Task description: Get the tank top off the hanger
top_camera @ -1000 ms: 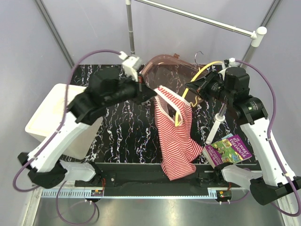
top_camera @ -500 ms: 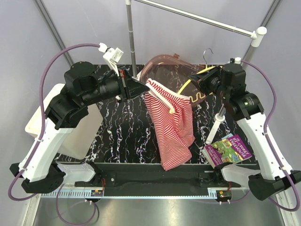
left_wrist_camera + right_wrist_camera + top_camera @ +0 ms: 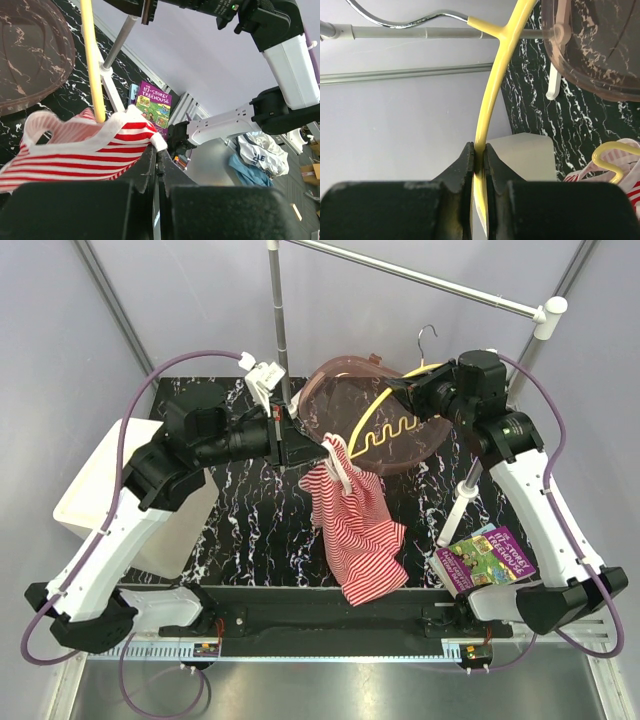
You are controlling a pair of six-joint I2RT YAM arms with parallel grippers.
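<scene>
Nearest, the tank top [image 3: 360,535] hangs down to the front edge of the table [image 3: 250,525], held up by the left gripper [image 3: 156,157], which is clenched on its white-trimmed strap. Farther back, the right gripper [image 3: 479,150] is clamped on one arm of the hanger [image 3: 492,95], above a brown bowl [image 3: 345,405]. The hanger's tip meets the strap; whether it is hooked, I cannot tell.

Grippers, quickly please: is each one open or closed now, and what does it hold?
Left gripper: closed, holding the tank top.
Right gripper: closed, holding the hanger.
</scene>
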